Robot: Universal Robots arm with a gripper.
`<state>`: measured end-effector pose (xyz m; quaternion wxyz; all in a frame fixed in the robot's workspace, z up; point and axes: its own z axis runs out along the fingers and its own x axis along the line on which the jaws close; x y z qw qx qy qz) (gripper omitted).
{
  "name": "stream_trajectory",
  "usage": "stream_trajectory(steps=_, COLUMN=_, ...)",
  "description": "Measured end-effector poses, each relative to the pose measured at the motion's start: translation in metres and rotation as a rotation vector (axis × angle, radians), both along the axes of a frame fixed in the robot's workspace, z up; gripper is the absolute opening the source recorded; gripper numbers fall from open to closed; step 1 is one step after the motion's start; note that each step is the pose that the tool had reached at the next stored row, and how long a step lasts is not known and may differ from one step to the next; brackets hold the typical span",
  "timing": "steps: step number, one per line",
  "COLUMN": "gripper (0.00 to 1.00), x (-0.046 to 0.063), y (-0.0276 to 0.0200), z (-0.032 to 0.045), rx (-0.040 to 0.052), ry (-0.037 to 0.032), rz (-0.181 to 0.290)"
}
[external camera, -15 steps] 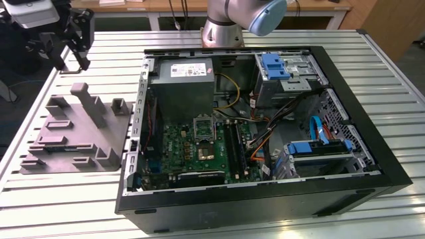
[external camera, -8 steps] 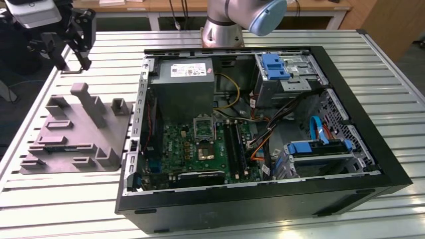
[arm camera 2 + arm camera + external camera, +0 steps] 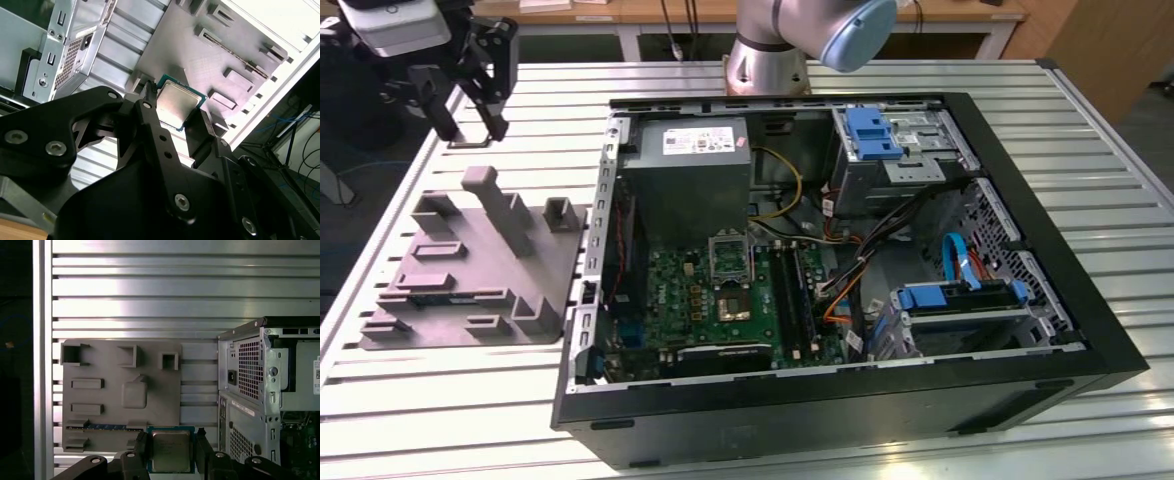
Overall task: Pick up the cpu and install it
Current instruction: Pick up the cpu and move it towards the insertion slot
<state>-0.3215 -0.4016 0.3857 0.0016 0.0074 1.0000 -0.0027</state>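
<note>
Gripper [image 3: 472,130] hangs raised at the exterior view's upper left, over the slatted metal table [image 3: 454,420] and beyond the far end of one grey tray [image 3: 467,270]. The tray carries one tall post. One open computer case [image 3: 854,400] lies to the exterior view's right of the tray, just beside it. Inside are one green motherboard [image 3: 720,300] with one square socket [image 3: 730,258], one grey power supply [image 3: 687,170] and two blue-fronted drive bays [image 3: 874,130]. One arm base [image 3: 767,60] stands behind the case.

In the second wrist view, two black fingers [image 3: 150,110] are clenched on one cpu [image 3: 176,102], one finger on each opposite edge. Its silver top and green rim face the camera. The tray lies beyond it and a case corner sits off to the side.

In the first wrist view, the same single cpu is pinched between the two fingers, in line with the tray's near edge. It does not touch the tray. The tray shows three square pockets in a row and two slot bars. The case's vented rear panel is beside the tray.
</note>
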Motion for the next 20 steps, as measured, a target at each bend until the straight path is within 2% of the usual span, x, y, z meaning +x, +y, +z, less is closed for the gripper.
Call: stream_trajectory(steps=20, gripper=0.47, x=0.0078, y=0.0, z=0.0, rx=0.0, ry=0.0, rz=0.0)
